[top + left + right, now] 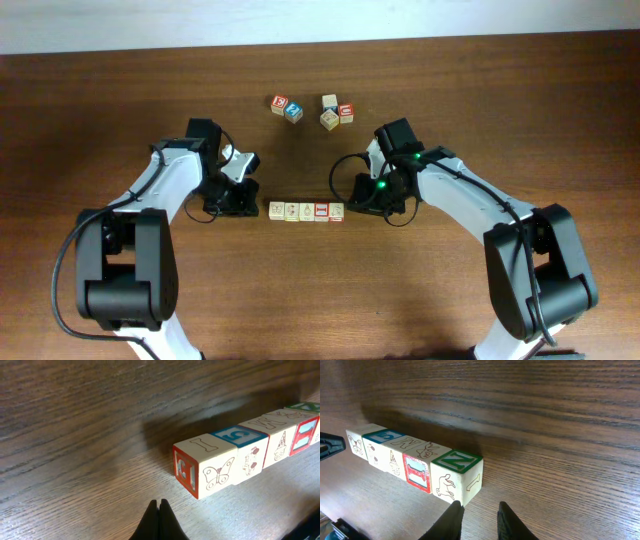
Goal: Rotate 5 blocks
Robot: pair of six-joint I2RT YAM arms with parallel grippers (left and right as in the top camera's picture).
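The five blocks (306,211) are sitting in a straight, touching row at the middle of the table (520,100). In the left wrist view, the end cube (205,467) is showing a butterfly drawing and a red-framed face, and its neighbour (239,436) is showing a blue-framed "5" on top. In the right wrist view, the opposite end cube (457,476) is showing a green-framed "N" on top. The left gripper (159,510) is hovering just off its end of the row, fingers pressed together and holding nothing. The right gripper (477,517) is hovering near the other end, fingers slightly parted and empty. Farther back, loose cubes (281,104) are lying apart from the row.
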